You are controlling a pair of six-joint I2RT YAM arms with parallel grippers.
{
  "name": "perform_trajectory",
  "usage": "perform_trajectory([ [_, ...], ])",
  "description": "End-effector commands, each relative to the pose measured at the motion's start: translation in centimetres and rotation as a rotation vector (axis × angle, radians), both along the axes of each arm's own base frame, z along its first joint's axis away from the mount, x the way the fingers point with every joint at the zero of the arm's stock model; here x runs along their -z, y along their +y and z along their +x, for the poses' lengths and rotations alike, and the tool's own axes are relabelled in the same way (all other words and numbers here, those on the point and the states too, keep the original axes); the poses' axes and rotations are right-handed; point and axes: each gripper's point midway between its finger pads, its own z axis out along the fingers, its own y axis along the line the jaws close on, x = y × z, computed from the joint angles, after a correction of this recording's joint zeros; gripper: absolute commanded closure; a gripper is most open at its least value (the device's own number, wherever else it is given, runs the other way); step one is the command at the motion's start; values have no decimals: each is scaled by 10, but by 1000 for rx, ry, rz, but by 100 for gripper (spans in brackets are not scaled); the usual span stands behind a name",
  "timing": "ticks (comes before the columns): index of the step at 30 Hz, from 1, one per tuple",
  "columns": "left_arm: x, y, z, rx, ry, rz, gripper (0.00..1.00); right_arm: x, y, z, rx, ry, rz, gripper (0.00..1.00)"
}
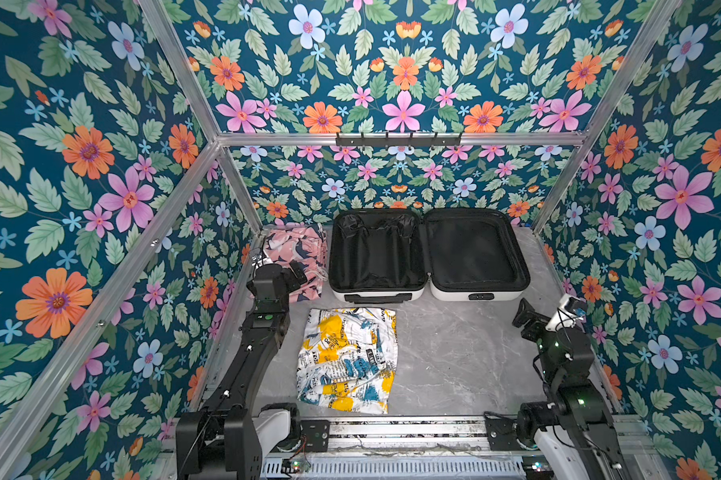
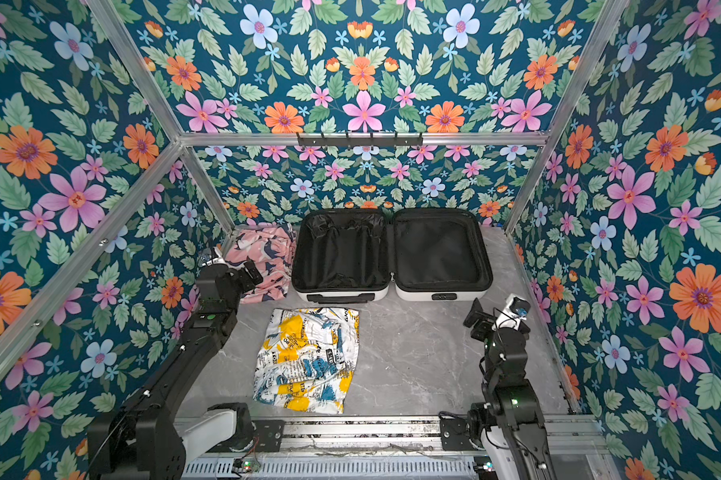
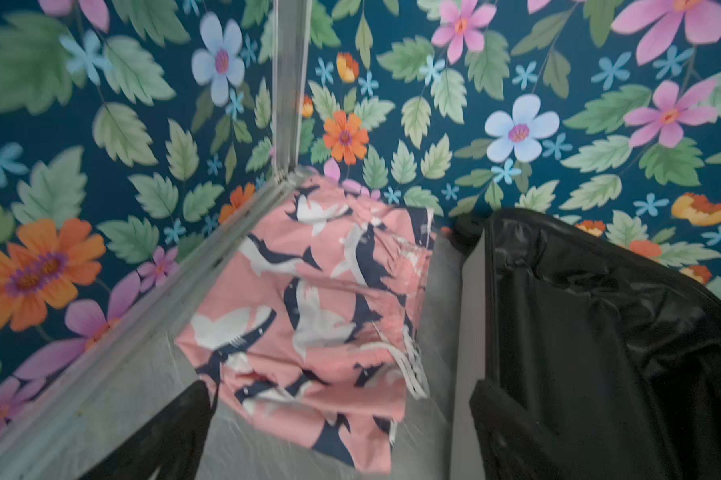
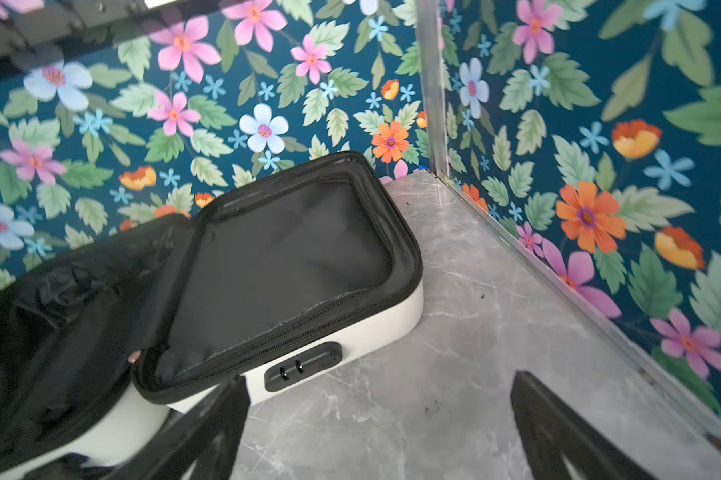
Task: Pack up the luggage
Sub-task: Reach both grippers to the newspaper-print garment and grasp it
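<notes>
Grey marble tabletop (image 1: 454, 345) boxed by floral walls (image 1: 392, 62), your luggage (image 1: 375, 253) lies open at the back, your left gripper (image 3: 342, 386) jaws apart over pink cloth (image 1: 296, 245), your right gripper (image 4: 379, 376) jaws apart near the luggage's front

Pink shark-print cloth (image 3: 308, 316) in corner, luggage (image 3: 599, 332) beside, hand (image 3: 340, 388) spread wide

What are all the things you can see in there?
luggage: one, white shell, black lining, open and empty, back of table
pink shorts: one, pink, navy and white, back left corner beside luggage
printed garment: one, white, yellow, blue, crumpled in front of luggage
hook rack: one, black, back rail
table: one, grey marble
left gripper: one, black, open, over shorts
right gripper: one, black, open, empty, right side
</notes>
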Motion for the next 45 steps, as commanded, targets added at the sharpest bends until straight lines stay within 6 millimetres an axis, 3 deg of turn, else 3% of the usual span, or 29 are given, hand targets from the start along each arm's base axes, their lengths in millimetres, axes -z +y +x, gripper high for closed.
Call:
perform_trajectory([
  [1,36,-41,-19,176,206,-188,15,22,15,-15,-43,90,175,1],
  [3,49,-56,-28,222,302,-277,27,24,33,-13,-120,139,268,1],
  [5,64,-62,-42,222,408,-325,29,36,39,-13,-103,253,360,1],
  [8,83,-57,-74,167,556,-340,30,46,71,-4,-228,421,452,1],
  [10,94,-52,-99,124,613,-344,26,50,99,3,-338,507,533,1],
  [12,104,-53,-121,102,642,-373,2,52,137,5,-456,597,542,8],
  [14,116,-53,-142,52,677,-429,1,50,179,0,-568,654,454,21],
  [17,129,-66,-156,47,656,-555,1,55,242,-13,-703,754,379,27],
  [21,151,-54,-176,-44,655,-553,1,77,301,-26,-789,898,308,19],
  [24,161,-47,-183,-81,645,-531,1,97,327,-31,-822,1029,307,12],
  [31,186,-44,-195,-93,668,-515,1,134,352,-52,-859,1196,360,3],
  [39,176,-55,-178,-14,511,-579,1,151,361,-62,-878,1215,481,1],
  [45,184,-67,-177,47,500,-623,1,164,365,-64,-882,1219,524,1],
])
